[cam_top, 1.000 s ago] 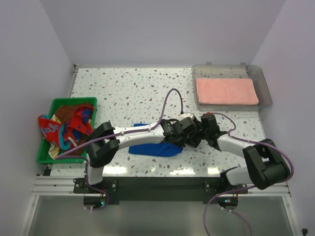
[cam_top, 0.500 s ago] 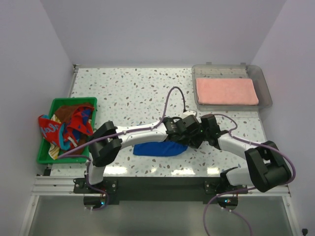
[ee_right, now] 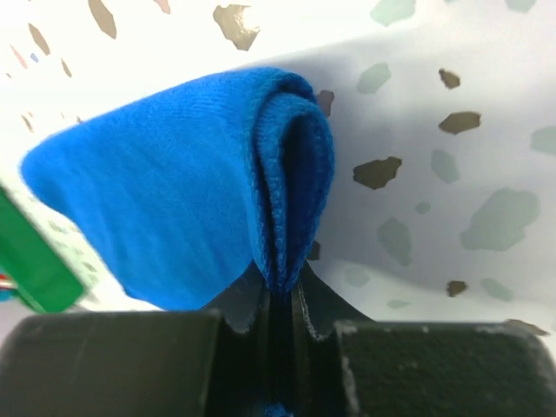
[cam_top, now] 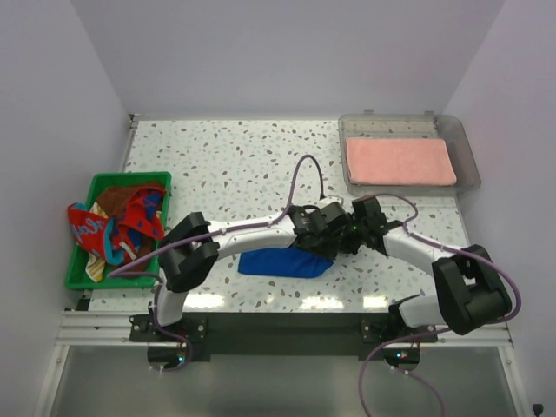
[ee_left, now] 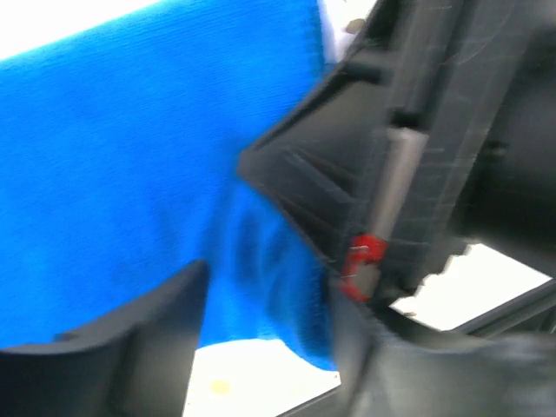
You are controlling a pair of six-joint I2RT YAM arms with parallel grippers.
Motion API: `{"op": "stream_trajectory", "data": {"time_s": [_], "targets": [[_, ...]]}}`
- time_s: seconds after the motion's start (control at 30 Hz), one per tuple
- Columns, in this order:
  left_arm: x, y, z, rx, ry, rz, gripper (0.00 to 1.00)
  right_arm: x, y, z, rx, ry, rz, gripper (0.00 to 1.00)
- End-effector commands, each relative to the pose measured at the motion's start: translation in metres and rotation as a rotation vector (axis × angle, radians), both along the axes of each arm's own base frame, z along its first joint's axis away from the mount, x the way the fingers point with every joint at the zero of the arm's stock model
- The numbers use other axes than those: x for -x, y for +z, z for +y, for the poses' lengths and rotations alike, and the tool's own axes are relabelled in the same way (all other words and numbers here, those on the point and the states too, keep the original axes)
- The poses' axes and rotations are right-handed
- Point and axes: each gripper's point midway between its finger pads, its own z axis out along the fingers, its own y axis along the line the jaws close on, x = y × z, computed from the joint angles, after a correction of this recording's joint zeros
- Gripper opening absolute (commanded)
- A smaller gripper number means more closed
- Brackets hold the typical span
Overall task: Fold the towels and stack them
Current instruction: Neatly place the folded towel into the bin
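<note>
One speckled worktop carried everything. At its far right corner sat a clear tray with a salmon pink towel lying flat and folded inside. At the left edge, a green basket held a loose heap of unfolded cloth, with a patterned towel in blue and red spilling over its rim.

The royal blue towel lay near the front middle of the worktop, doubled over into a narrow band. Both arms converged on its right end.

The right hand was clamped tight on the rolled, folded edge of that towel, with several layers pinched together between its fingers. The left hand showed in a blurred wrist view with its fingers parted and blue cloth between them. It did not appear to grip anything.

The towel looked light, soft and limp. It would likely sag and unfold if lifted by one layer, so the sound place to hold it seemed to be the folded edge, taking in every layer, with a second hold further along to keep it from drooping. It was neither fragile nor slippery.

No brand, label or writing could be read anywhere.
</note>
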Motion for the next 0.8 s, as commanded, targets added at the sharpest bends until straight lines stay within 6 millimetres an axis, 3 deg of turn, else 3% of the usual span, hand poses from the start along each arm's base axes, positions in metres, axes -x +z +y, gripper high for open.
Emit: {"op": "stream_trajectory", "data": {"time_s": [0.0,0.17,0.27,0.37,0.4,0.47,0.5,0.57,0.6,0.67,0.7,0.77], "targets": [[-0.015,0.054,-0.016,0.174,0.018,-0.068,0.69,-0.014,0.015,0.002,0.064,0.099,-0.063,0.00],[-0.027,0.069,0.018,0.218,0.069,-0.081,0.95,-0.025,0.013,-0.002,0.146,0.190,-0.070,0.00],[-0.034,0.094,0.045,0.261,0.090,-0.119,1.00,-0.039,0.018,-0.002,0.191,0.242,-0.092,0.00],[-0.041,0.104,0.076,0.266,0.119,-0.143,1.00,-0.058,0.034,0.000,0.228,0.298,-0.149,0.00],[-0.052,0.106,0.092,0.269,0.153,-0.152,1.00,-0.073,0.044,0.003,0.251,0.331,-0.192,0.00],[-0.058,0.111,0.123,0.263,0.185,-0.178,1.00,-0.083,0.052,0.002,0.288,0.365,-0.198,0.00],[-0.075,0.112,0.148,0.252,0.246,-0.196,1.00,-0.102,0.065,0.004,0.323,0.394,-0.248,0.00],[-0.082,0.112,0.186,0.219,0.283,-0.230,1.00,-0.114,0.076,0.001,0.372,0.420,-0.253,0.00],[-0.096,0.111,0.216,0.200,0.352,-0.246,1.00,-0.136,0.098,0.002,0.411,0.432,-0.317,0.00],[-0.101,0.108,0.250,0.162,0.378,-0.266,1.00,-0.148,0.100,-0.005,0.472,0.450,-0.292,0.00],[-0.111,0.107,0.277,0.138,0.442,-0.281,1.00,-0.168,0.125,-0.006,0.495,0.447,-0.353,0.00],[-0.113,0.101,0.307,0.077,0.476,-0.302,1.00,-0.181,0.127,-0.016,0.550,0.452,-0.333,0.00]]}}
